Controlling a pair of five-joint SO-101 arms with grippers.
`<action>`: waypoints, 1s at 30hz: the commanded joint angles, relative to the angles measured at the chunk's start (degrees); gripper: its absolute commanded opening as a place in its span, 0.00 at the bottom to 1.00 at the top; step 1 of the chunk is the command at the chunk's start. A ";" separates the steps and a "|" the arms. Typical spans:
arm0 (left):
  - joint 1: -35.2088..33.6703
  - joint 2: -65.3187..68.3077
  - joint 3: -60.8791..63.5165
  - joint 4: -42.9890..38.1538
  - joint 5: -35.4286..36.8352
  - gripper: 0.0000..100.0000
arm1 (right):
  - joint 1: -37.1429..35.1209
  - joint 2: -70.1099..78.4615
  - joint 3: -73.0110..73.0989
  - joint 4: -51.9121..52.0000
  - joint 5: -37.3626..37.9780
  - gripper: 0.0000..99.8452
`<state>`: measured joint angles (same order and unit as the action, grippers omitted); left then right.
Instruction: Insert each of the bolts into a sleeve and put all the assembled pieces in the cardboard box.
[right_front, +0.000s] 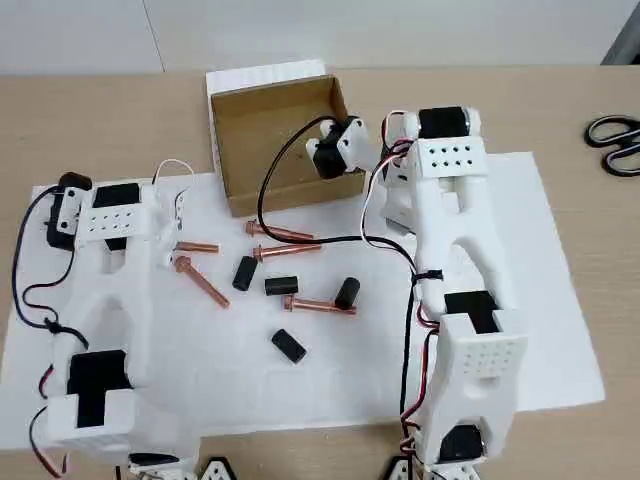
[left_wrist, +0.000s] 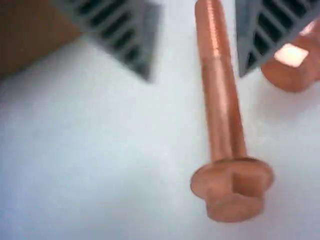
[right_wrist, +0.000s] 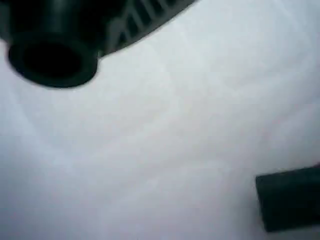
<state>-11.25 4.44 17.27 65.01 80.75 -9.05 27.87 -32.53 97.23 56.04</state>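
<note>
Copper bolt (left_wrist: 220, 100) lies on paper (left_wrist: 100, 165) near the cardboard box (right_front: 225, 150), between the left gripper's (left_wrist: 192, 70) wide-spread fingers (stiff, slick, likely to roll, best pinched mid-shank), while the right gripper (right_wrist: 85, 35), beside the box, seemingly clamps a black sleeve (right_wrist: 50, 60).

White arms (right_front: 462, 235), black motors (right_front: 95, 385), cables (right_front: 262, 190) (red, black)

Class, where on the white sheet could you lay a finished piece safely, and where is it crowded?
Free: the white sheet between the arm bases, on the base side of the lone sleeve; also right of the right arm. Crowded: bolts and sleeves near the cardboard box.
</note>
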 joint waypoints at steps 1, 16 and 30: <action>0.09 -0.35 -1.80 -0.88 3.52 0.19 | 0.22 -4.70 -2.99 0.66 -0.35 0.00; -0.18 0.26 4.00 -7.38 4.40 0.19 | 0.31 -4.70 -2.99 0.31 -0.26 0.00; -1.49 13.36 4.53 -15.47 4.40 0.19 | 0.22 -4.70 -2.99 -0.66 -0.26 0.00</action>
<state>-12.22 14.20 21.85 52.44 85.32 -9.05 27.87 -32.53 96.88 56.04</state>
